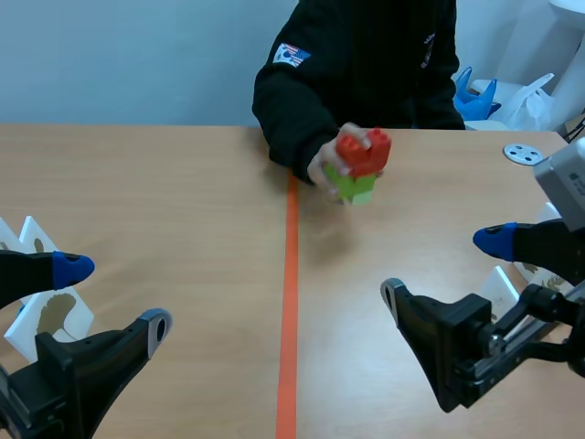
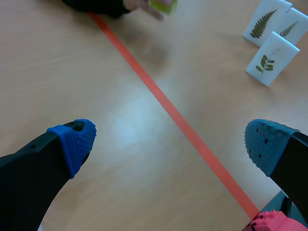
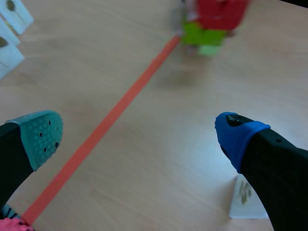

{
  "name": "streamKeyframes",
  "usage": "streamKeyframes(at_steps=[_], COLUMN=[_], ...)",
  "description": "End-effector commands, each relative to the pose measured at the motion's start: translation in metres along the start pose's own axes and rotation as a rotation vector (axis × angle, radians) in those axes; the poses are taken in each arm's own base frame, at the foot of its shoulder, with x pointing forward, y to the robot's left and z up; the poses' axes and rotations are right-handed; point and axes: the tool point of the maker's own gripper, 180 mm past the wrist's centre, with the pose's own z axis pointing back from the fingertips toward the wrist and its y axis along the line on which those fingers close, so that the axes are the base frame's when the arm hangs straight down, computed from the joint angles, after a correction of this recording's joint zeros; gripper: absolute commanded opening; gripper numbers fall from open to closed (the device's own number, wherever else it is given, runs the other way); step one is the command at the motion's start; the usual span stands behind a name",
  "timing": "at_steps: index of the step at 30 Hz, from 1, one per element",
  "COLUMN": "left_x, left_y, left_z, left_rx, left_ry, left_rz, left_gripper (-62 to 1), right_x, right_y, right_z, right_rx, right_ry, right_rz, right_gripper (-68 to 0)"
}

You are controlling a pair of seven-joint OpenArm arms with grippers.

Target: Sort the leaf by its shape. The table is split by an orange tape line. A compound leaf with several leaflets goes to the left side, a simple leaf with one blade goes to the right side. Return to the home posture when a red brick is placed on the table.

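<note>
A hand point(image 1: 322, 169) holds a red-and-green plastic brick stack point(image 1: 361, 165) near the far edge of the wooden worktop point(image 1: 183, 201); left gripper point(image 1: 114, 295) and right gripper point(image 1: 444, 267) fingers spread, empty

Red brick point(image 1: 363, 149) sits atop green bricks point(image 1: 355, 187) right of tape line point(image 1: 289, 302); leaf cards point(image 2: 272, 58) stand upright.

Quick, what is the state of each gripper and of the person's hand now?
Left gripper: open, empty.
Right gripper: open, empty.
Person's hand: holding a red and green brick stack.
</note>
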Motion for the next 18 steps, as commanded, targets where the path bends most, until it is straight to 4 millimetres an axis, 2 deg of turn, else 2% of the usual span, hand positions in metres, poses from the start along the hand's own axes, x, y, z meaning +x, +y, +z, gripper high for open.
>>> streamKeyframes(at_steps=[1,18], left_x=[0.0098,0.0099], left_y=[-0.0017,-0.0017], left_z=[0.0,0.0], left_rx=[-0.007,-0.007], left_ry=[-0.034,-0.034], left_rz=[0.0,0.0], left_gripper=[1.4,1.4], right_x=[0.0074,0.0089], right_y=[-0.0094,-0.0149], right_z=[0.0011,0.0014], right_rx=[-0.028,-0.058], right_ry=[-0.023,-0.031], right_rz=[0.017,0.016], right_gripper=[-1.2,-1.2])
